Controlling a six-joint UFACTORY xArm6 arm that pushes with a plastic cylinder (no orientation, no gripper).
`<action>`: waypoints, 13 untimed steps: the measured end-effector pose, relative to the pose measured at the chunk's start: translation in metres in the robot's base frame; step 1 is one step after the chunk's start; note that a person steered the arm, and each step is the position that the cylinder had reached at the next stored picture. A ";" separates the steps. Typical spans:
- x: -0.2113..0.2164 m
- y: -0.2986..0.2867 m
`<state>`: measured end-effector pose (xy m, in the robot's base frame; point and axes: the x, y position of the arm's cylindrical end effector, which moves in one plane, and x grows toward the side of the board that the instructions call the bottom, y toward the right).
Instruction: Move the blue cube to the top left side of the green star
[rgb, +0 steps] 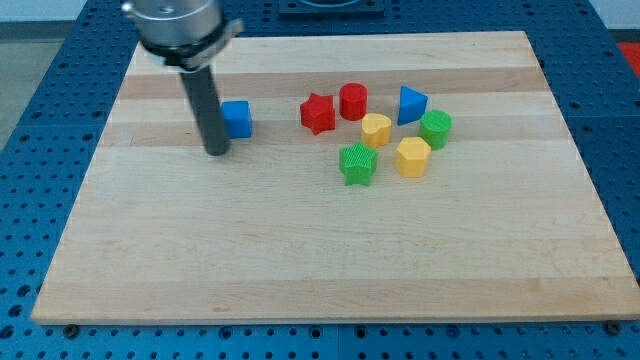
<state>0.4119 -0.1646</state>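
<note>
The blue cube (237, 119) sits on the wooden board in the upper left part of the view. The green star (357, 164) lies to its right and lower, near the board's middle. My tip (217, 152) rests on the board just left of and slightly below the blue cube, close to it or touching its left side. The rod rises from there to the arm's head at the view's top.
A red star (318, 113), red cylinder (353, 101), blue triangle (411, 104), green cylinder (436, 129), yellow heart-like block (376, 129) and yellow hexagon (412, 157) cluster around the green star's top and right. The wooden board (300, 260) lies on a blue perforated table.
</note>
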 end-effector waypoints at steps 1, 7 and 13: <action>0.000 -0.040; -0.048 0.015; -0.049 0.098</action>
<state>0.3624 -0.0668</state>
